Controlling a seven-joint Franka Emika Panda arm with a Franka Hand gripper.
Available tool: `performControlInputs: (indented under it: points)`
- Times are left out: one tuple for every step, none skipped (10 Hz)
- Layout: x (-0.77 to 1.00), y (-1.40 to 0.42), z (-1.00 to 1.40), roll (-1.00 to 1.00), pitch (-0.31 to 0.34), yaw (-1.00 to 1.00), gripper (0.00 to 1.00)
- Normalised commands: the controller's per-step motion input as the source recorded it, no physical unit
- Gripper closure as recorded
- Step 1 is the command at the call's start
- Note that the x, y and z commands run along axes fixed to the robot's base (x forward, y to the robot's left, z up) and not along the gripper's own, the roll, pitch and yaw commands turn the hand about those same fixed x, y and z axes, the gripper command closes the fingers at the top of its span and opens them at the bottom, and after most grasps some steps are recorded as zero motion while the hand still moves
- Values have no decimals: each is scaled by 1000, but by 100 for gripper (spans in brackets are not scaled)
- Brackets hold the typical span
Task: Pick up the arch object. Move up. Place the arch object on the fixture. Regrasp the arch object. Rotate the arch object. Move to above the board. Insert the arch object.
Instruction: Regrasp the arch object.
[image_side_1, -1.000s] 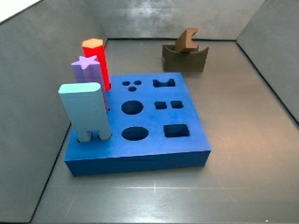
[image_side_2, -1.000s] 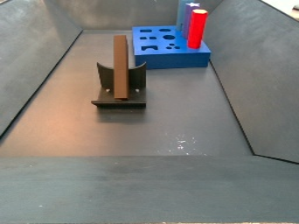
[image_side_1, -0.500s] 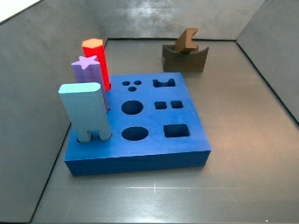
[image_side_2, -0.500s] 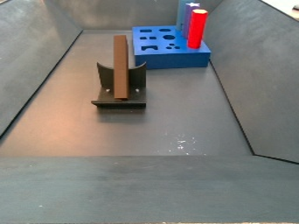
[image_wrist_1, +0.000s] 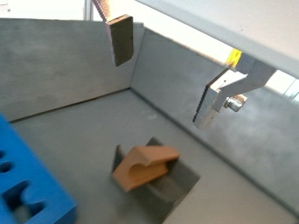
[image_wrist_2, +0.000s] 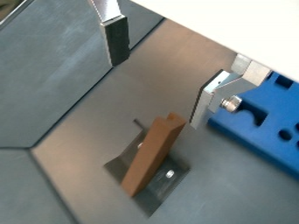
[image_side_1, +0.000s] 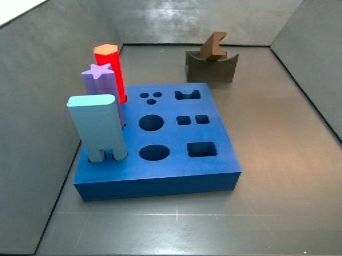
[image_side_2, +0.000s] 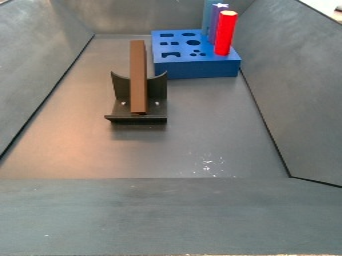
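Arch object, a long matte brown bar (image_side_2: 138, 74), leans at a slant in the dark olive-grey fixture (image_side_2: 138, 103) on the grey floor, nearest in a side view. Behind it lies the thick blue board (image_side_2: 194, 55) with cut-out holes, carrying a red hexagonal peg (image_side_2: 226, 31). In both wrist views the gripper (image_wrist_2: 163, 63) hangs above the bar, its flat silver fingers (image_wrist_2: 114, 31) spread wide apart and holding nothing. Both side views leave the gripper out of sight.
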Motion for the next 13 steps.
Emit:
performControlInputs:
  points:
    - [110,-41,-9,1000,136,85,0]
    - [119,-44,-7,1000,156,95,0]
    - [126,-47,-8,1000,180,116,0]
    - [129,-49,-11,1000,198,137,0]
    - [133,-51,-10,1000,217,166,0]
    - [141,-53,-14,1000,242,217,0]
    - [149,-57,-11,951,247,261,0]
    - [171,-61,-12,719,201,279,0]
    - [190,-63,-14,550,159,286,0]
    - [213,-58,-12,338,106,284,0]
    - [218,-49,-6,246,69,273,0]
    - [211,-50,-6,213,45,261,0]
    - [187,-60,-15,197,8,222,0]
